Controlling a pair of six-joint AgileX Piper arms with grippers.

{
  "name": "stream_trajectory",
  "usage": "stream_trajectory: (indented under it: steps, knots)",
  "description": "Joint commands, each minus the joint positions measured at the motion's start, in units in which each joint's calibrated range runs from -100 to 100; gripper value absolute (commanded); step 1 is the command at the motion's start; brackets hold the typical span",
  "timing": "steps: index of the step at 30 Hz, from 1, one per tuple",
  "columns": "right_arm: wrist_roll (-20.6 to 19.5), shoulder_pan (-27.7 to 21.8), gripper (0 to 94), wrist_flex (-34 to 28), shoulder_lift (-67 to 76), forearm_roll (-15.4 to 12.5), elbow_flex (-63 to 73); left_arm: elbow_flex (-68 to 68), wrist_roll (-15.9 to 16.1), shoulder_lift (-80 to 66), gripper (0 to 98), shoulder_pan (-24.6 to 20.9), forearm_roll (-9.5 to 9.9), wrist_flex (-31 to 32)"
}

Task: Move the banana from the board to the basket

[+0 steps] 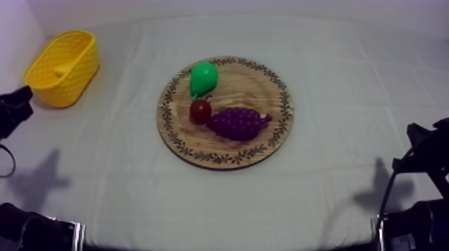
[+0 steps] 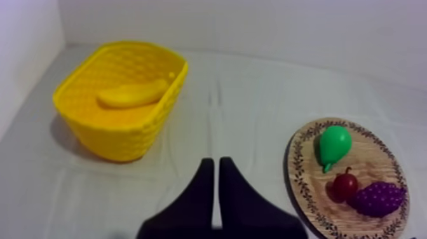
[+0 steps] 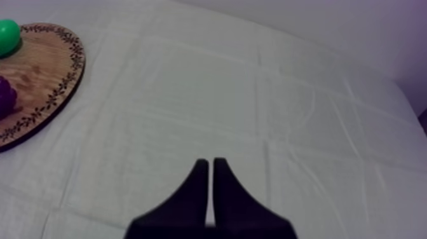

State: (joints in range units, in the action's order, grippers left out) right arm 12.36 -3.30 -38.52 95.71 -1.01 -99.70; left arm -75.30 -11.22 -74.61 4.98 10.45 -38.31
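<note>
wall [image 2: 286,32]: plain white | cloth [image 1: 334,100]: grey-white, creased | light: soft, even

Lab-style robot test bench indicated. Table [image 1: 347,87] draped in grey-white cloth [image 1: 133,173], enclosed by bare pale wall [image 2: 286,32]. Toy fruit [image 1: 237,123] set out on wooden board [image 1: 267,90]. Black robot arm [image 1: 15,110] stationed at each side.

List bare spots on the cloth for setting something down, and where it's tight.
Bare: cloth between the yellow basket and the wooden board; the wide stretch from the board to the right gripper. Crowded: the pear, small red fruit and grapes cluster on the board; the banana lies in the basket.
</note>
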Motion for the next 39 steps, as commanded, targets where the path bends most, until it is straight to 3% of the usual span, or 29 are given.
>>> stream_trajectory:
  steps: [1,5,9,14,16,18,19,22,24,26,34,39]
  knots:
    - [0.02,0.01,0.6,-0.03,-0.04,0.01,0.03,-5.7,-1.86,-2.67,0.2,-0.03,0.91,0.77]
    - [0.02,0.01,0.6,-0.03,-0.04,0.01,0.03,-11.17,-3.02,-8.92,0.1,-0.18,1.75,1.64]
    - [0.02,0.01,0.6,-0.03,-0.04,0.01,0.03,-15.99,-3.24,-19.13,0.0,-0.2,2.06,-1.74]
    - [0.04,-0.03,0.6,-0.03,-0.04,0.01,0.03,-18.58,-1.42,-24.32,0.0,0.85,1.69,-5.33]
    - [0.06,-0.05,0.6,-0.03,-0.04,0.01,0.03,-19.25,1.47,-24.87,0.0,1.02,0.16,-5.46]
    - [0.04,-0.06,0.6,-0.03,-0.04,0.01,0.03,-20.91,5.04,-25.13,0.1,0.76,-3.15,-2.83]
    - [0.03,-0.06,0.6,-0.03,-0.04,0.01,0.03,-21.98,5.3,-25.21,0.1,0.62,-4.73,-0.12]
    - [0.05,-0.07,0.6,-0.03,-0.04,0.01,0.03,-23.62,0.41,-25.33,0.1,0.49,-7.23,4.93]
    - [0.04,-0.07,0.6,-0.03,-0.04,0.01,0.03,-24.06,-3.1,-25.36,0.1,0.45,-7.89,6.2]
    - [0.05,-0.07,0.6,-0.03,-0.04,0.01,0.03,-24.27,-4.65,-25.38,0.1,0.43,-8.21,6.83]
    - [0.02,-0.07,0.6,-0.03,-0.04,0.01,0.03,-24.47,-0.43,-25.39,0.1,0.42,-8.51,7.39]
    - [0.02,-0.07,0.6,-0.03,-0.04,0.01,0.03,-24.48,0.01,-25.39,0.1,0.42,-8.52,7.42]
